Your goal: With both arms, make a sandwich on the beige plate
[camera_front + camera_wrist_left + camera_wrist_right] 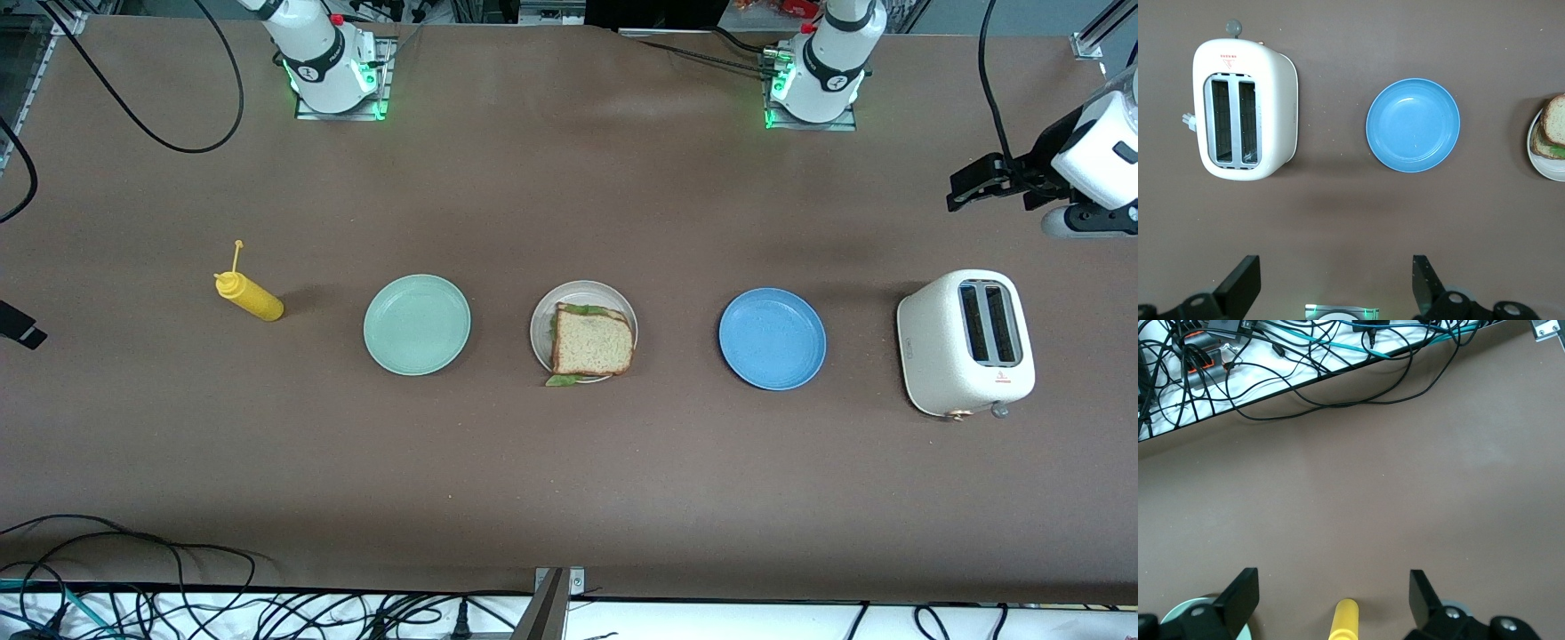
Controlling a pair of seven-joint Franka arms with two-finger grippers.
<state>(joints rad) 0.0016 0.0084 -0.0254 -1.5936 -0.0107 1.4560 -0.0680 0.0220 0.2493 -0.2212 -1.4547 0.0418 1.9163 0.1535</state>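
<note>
Both tools, the left tool and right tool, hang released and empty while the sandwich sits on the beige plate at desk centre, lettuce poking toward six o'clock, so simply keep clear.

Your front camera sits high, facing both arm bases across the counter, taking in its whole length. Your left wrist camera looks straight down from well above the toaster and blue plate, which the front view shares. Your right wrist camera looks down over the mustard bottle, toward the counter's cabled edge near the front camera.
</note>
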